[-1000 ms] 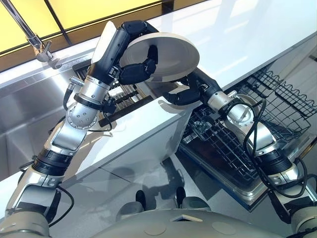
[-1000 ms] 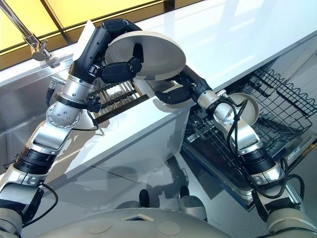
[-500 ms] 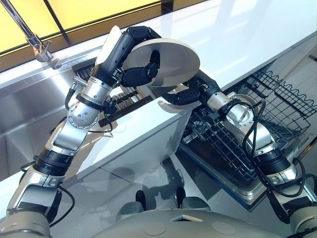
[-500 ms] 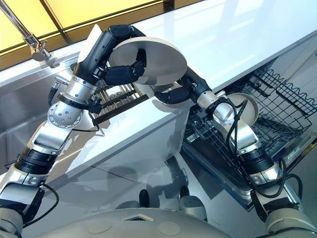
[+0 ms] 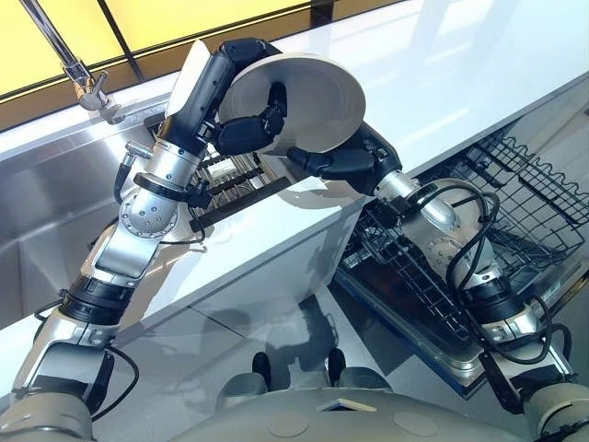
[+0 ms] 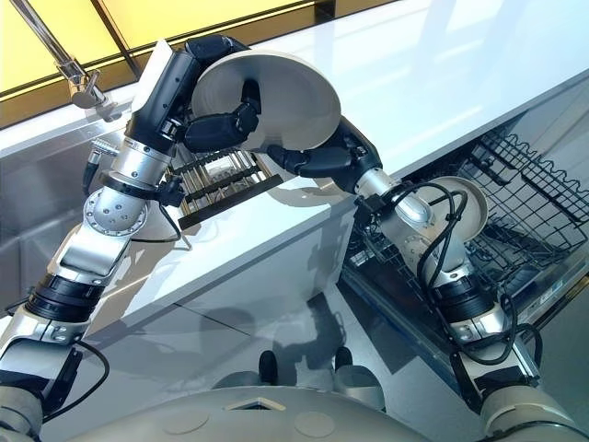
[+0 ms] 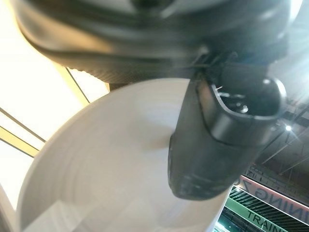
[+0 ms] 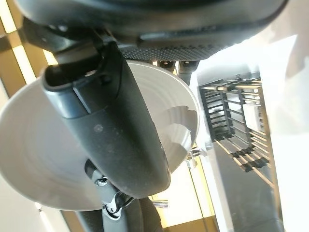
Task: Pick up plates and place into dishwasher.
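White and glossy, the worktop (image 5: 442, 74) runs from the near left to the far right and mirrors the light above it. At its far left a stainless steel sink (image 5: 46, 203) is set into it, with a slim metal tap (image 5: 78, 74) rising at the sink's far edge. Behind that, yellow-lit panes (image 5: 184, 14) in dark frames close off the room.

A dark dish rack (image 5: 241, 180) with upright pegs stands inside the sink, at its right end. I hold the plate (image 5: 313, 87) in the air above it, tilted on edge with its upper face towards me. My left hand (image 5: 230, 92) is curled round the plate's left rim, fingers behind and thumb pressed on the near side. In the left wrist view my thumb (image 7: 217, 130) lies across the pale plate.

My right hand (image 5: 339, 166) is just under the plate's lower rim, its fingers reaching out fairly straight to the left. I cannot tell whether they touch the plate.

Below the worktop's near edge, on the right, the dishwasher's wire basket (image 5: 515, 184) is pulled out over a shiny grey floor (image 5: 276, 322). A pale round dish (image 6: 474, 207) stands in the basket, partly hidden behind my right arm. The worktop's front panel below its edge is white too.
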Available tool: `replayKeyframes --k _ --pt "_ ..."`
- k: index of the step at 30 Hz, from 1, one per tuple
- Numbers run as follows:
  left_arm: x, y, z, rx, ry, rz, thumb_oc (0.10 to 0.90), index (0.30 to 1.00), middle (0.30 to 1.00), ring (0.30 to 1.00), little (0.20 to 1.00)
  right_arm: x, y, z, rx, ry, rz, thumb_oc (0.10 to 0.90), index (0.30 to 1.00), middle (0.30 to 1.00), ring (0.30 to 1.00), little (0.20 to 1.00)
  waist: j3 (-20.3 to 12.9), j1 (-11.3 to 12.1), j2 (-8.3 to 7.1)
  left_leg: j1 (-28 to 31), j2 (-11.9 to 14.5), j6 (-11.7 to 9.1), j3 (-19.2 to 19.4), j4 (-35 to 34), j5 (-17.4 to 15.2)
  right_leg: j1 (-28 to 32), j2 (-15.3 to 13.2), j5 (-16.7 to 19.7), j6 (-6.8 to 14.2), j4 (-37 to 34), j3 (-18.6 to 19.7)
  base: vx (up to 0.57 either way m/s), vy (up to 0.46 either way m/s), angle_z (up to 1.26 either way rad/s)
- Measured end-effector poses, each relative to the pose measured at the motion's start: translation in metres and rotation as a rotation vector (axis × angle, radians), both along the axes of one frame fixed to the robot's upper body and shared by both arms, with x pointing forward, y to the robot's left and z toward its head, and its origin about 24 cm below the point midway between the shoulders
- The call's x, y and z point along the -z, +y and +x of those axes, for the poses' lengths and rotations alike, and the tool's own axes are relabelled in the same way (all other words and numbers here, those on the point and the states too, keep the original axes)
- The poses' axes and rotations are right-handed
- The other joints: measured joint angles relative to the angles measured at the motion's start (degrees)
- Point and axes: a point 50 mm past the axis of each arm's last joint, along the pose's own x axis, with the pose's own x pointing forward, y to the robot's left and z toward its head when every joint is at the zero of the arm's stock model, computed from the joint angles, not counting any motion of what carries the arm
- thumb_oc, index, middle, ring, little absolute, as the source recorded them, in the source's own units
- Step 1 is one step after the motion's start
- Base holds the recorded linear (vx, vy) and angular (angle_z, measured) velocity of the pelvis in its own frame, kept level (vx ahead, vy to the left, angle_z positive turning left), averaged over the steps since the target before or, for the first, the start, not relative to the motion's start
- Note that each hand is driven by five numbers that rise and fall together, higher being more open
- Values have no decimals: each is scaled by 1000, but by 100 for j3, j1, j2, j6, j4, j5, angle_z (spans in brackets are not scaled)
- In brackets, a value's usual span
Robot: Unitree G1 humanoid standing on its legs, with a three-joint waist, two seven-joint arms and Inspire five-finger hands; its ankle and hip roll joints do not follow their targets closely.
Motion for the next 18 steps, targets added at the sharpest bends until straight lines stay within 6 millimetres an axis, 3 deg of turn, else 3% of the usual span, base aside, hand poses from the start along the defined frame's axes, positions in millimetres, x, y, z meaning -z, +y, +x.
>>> replayKeyframes --k 9,18 --pt "-2 2 0 -10 -10 -17 100 300 300 300 200 -9 0 -2 15 -65 -15 800 900 900 900 900 -2 -34 3 0 0 0 16 1 0 -7 0 0 0 0 14 0 0 0" --pt "1 2 2 -15 5 -49 100 300 300 300 200 -16 1 -2 47 -98 89 800 900 900 900 900 -7 -31 12 0 0 0 16 1 1 -6 0 1 -1 0 15 0 0 0"
